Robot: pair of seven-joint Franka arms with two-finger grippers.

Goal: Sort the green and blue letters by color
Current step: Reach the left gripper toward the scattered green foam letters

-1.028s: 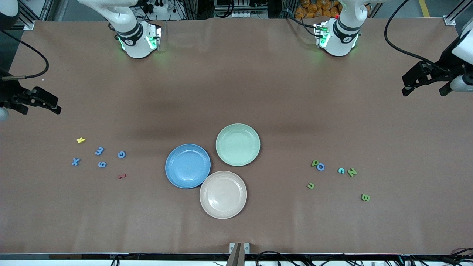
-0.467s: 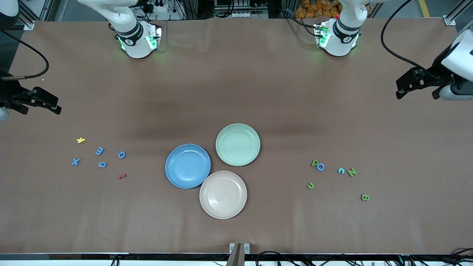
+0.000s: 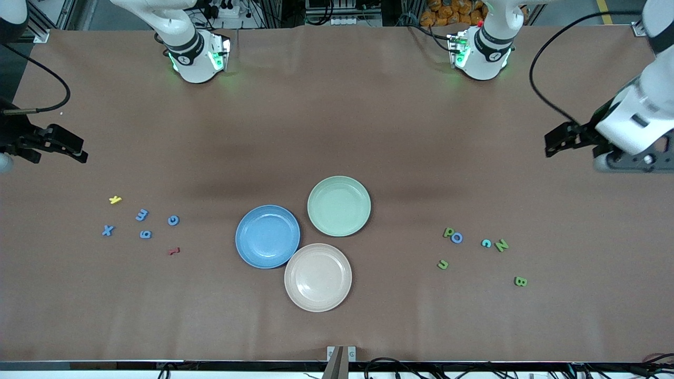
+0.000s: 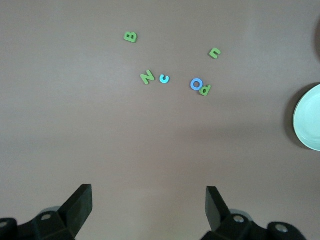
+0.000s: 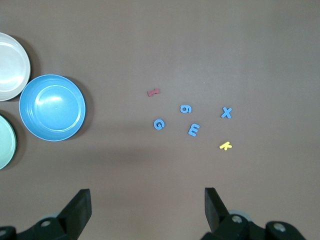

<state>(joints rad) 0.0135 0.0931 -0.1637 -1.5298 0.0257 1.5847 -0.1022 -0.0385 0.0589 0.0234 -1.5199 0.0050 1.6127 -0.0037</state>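
Observation:
Blue letters X (image 3: 108, 230), m (image 3: 141, 215), G (image 3: 173, 220) and 9 (image 3: 146, 234) lie toward the right arm's end, also in the right wrist view (image 5: 186, 108). Green letters P (image 3: 448, 232), N (image 3: 502, 245), u (image 3: 443, 265) and B (image 3: 520, 281), with a blue O (image 3: 456, 238) and a light blue c (image 3: 486, 243), lie toward the left arm's end, also in the left wrist view (image 4: 146, 77). My left gripper (image 3: 552, 145) (image 4: 149, 200) is open and empty in the air. My right gripper (image 3: 83, 150) (image 5: 147, 200) is open, empty, and waits.
A blue plate (image 3: 267, 236), a green plate (image 3: 339, 206) and a beige plate (image 3: 318, 277) stand together mid-table. A yellow letter (image 3: 115, 199) and a dark red letter (image 3: 174, 251) lie among the blue group.
My left arm has swung in from the table's end, its gripper now closer to the green letters. The right arm and all letters have not moved.

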